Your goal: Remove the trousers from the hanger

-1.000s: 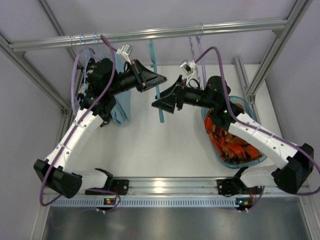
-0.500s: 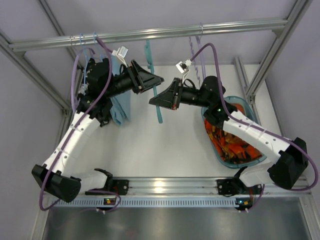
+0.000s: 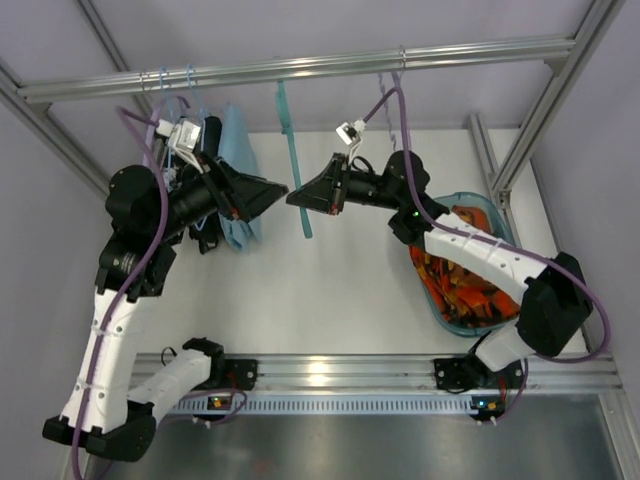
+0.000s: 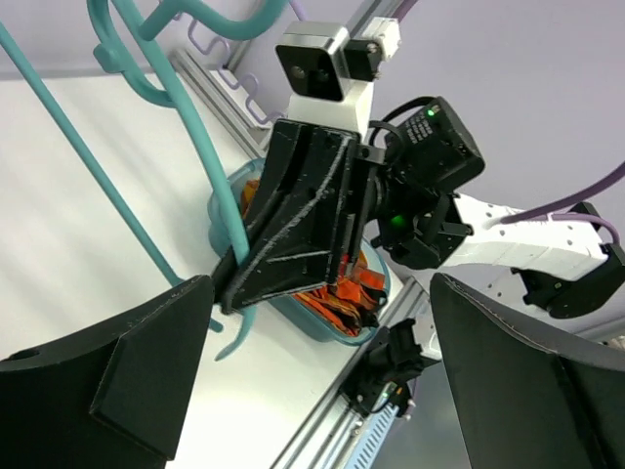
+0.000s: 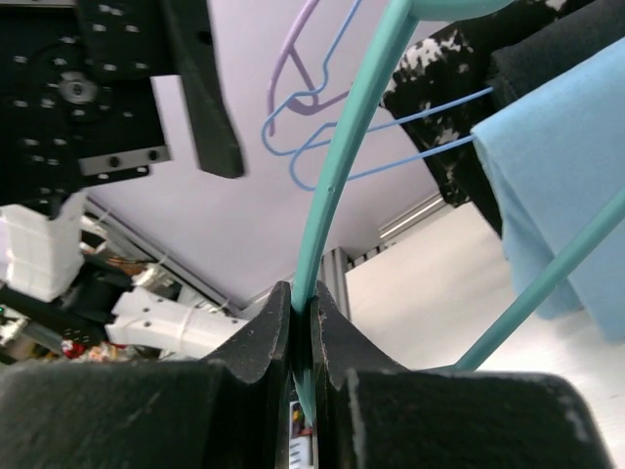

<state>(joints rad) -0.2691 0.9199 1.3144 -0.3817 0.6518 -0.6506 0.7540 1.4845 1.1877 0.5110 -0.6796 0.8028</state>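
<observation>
At the top view's centre, the hanger [image 3: 292, 160] has swung left along the rail [image 3: 300, 68], with the right hand [image 3: 297, 198] clamped on 1 teal arm of it. The left hand [image 3: 262, 193] has drawn back beside the light-blue cloth [image 3: 238, 150]. The trousers [image 3: 470, 290] lie in the bin [image 3: 462, 197] at right.

In the left wrist view, its 2 fingers [image 4: 117, 381] stand wide apart, holding nothing.

In the right wrist view, 2 pads [image 5: 259, 342] pinch the teal bar, and a black garment [image 5: 547, 49] hangs at upper right.

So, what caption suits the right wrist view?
Right gripper pinches the teal hanger by its thin bar, light-blue cloth hanging beside.
</observation>
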